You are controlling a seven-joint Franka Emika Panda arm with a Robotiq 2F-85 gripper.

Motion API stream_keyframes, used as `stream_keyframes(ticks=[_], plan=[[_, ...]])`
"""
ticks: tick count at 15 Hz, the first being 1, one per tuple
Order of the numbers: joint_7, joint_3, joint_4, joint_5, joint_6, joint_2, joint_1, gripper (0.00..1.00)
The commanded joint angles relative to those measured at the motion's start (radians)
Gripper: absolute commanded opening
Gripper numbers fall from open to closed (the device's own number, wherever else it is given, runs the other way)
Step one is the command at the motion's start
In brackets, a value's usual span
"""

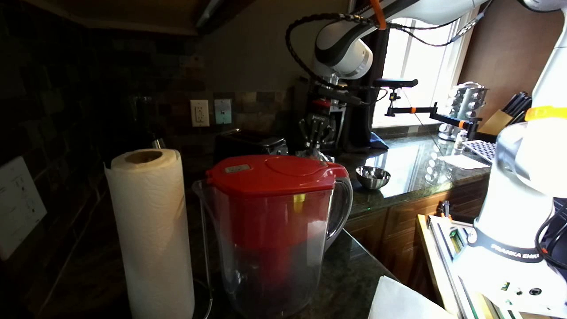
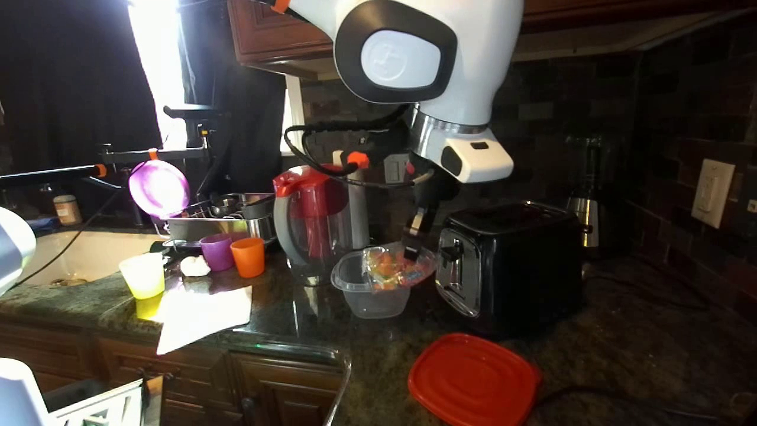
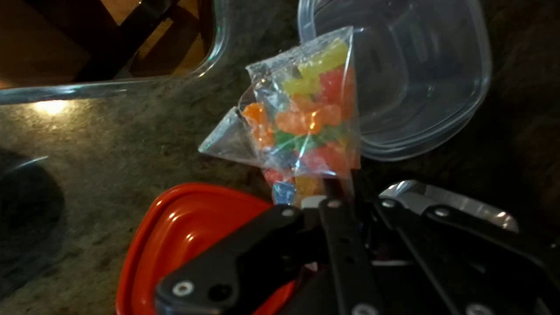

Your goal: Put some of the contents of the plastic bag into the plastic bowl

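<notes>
My gripper is shut on the clear plastic bag of colourful candies. The bag sticks out from the fingertips, above the counter, and overlaps the left rim of the clear plastic bowl in the wrist view. In an exterior view the bag hangs at the right part of the bowl, with the gripper above it. The bowl's inside looks bare in the wrist view. In an exterior view the gripper is behind the pitcher, which hides the bowl.
A black toaster stands close beside the bowl. A red lid lies in front. A red-lidded pitcher and paper towel roll stand nearby. An orange cup, purple cup, yellow cup and metal bowl are on the counter.
</notes>
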Motion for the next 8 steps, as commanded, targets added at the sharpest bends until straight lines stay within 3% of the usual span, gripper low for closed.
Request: stream_keyframes(ticks=[1,8], plan=[[-0.074,0.027,-0.088,0.106,0.065,-0.090,0.033,0.03],[-0.160,0.092,-0.111,0.245,0.160,-0.094,0.114,0.03]])
